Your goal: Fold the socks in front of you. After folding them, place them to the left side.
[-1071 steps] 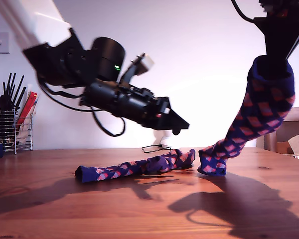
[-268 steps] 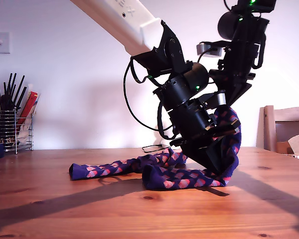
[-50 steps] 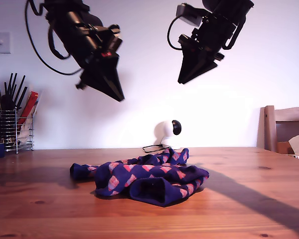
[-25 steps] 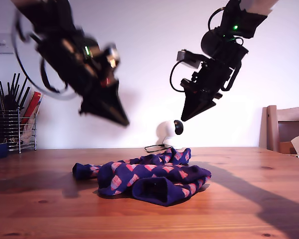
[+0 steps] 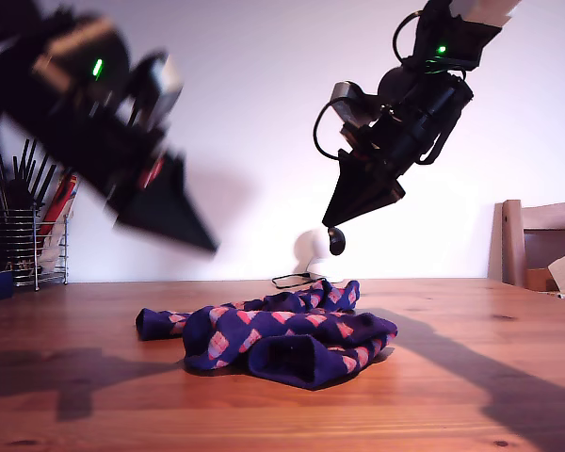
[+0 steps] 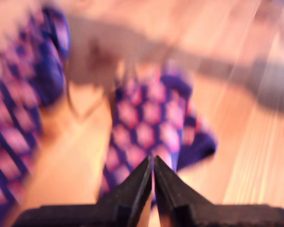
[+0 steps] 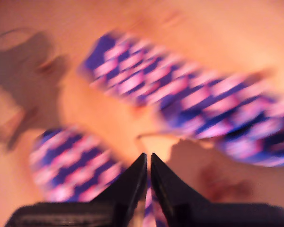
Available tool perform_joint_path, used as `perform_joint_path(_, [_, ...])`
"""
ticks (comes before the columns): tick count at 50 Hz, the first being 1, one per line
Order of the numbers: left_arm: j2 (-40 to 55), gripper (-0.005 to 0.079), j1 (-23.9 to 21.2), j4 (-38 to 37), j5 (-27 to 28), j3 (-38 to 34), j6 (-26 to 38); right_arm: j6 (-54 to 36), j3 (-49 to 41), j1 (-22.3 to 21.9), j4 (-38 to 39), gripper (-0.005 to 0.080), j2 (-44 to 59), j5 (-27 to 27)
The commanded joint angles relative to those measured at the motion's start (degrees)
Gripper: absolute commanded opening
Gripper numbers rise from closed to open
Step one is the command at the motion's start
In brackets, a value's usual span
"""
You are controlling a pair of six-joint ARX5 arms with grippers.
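End effectors (image 6: 153,163) closed, empty

A wooden table (image 5: 490,377) with reddish-brown planks fills the lower part of the exterior view. The socks (image 5: 282,334) lie bunched on it near the frame's centre. At the far left edge stands a wire holder (image 5: 24,247) of utensils. A thin cable (image 5: 292,279) rests behind the socks.

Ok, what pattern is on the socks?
Pink-red diamonds on dark navy-purple socks, clearest in the exterior view.
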Motion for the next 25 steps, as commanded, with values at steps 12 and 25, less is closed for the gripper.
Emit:
perform_joint_path(12, [0.7,-0.0023,-1.6,14.0,-2.5,-7.3,1.2,-2.8,-2.1,3.6,-4.5,-0.0013,3.8,-1.0])
perform_joint_path(25, [0.7,0.0254,-2.2,12.5,-2.6,-7.3,4.0,-2.7,-2.2,3.4,-4.5,-0.0013,3.9,-0.7])
